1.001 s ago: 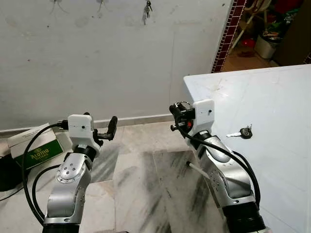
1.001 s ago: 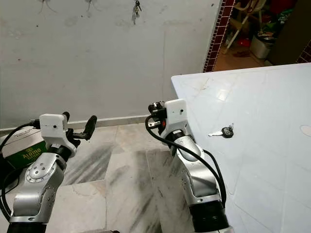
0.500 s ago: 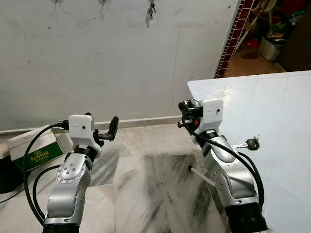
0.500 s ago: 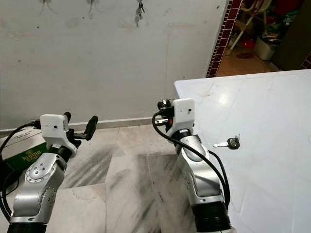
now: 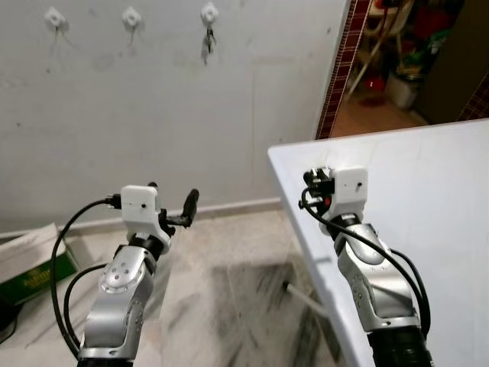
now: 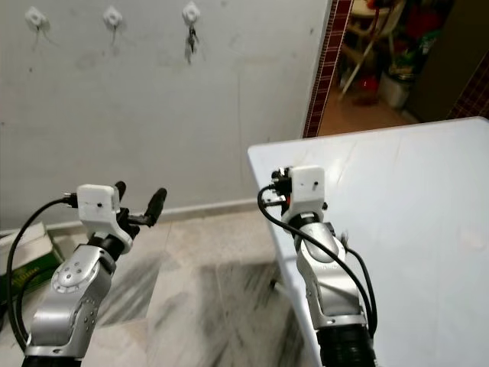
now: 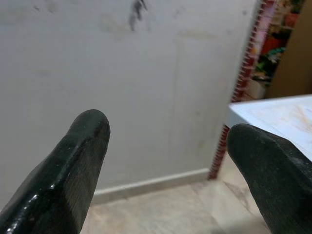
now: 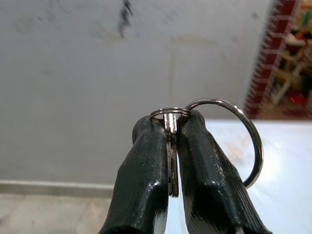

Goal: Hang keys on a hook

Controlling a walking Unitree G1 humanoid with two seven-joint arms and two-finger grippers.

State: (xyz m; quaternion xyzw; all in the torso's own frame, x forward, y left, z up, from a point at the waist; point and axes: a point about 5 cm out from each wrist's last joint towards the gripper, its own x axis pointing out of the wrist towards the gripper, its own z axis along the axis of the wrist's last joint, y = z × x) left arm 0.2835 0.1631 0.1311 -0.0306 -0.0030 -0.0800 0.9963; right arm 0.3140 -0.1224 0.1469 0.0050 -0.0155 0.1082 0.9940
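My right gripper [image 8: 170, 127] is shut on a set of keys [image 8: 171, 151] with a steel ring [image 8: 253, 141] sticking out beside the fingers. It is raised at the far left corner of the white table [image 5: 428, 164], pointing toward the wall. Three white hooks are fixed high on the grey wall: the left hook [image 5: 52, 17], the middle hook [image 5: 131, 15] and the right hook [image 5: 208, 12]. Another bunch of keys [image 5: 207, 40] hangs from the right hook. My left gripper [image 5: 172, 206] is open and holds nothing, raised over the floor at the left.
A green and white carton [image 5: 30, 264] lies on the marble floor by the wall at the left. A brick-red tiled door edge [image 5: 340, 69] leads to a cluttered room at the back right. The white table fills the right side.
The camera has tilted up and shifted, bringing all three hooks into view. The key that lay on the table is now mostly hidden behind the right arm. Both arms keep about the same pose.
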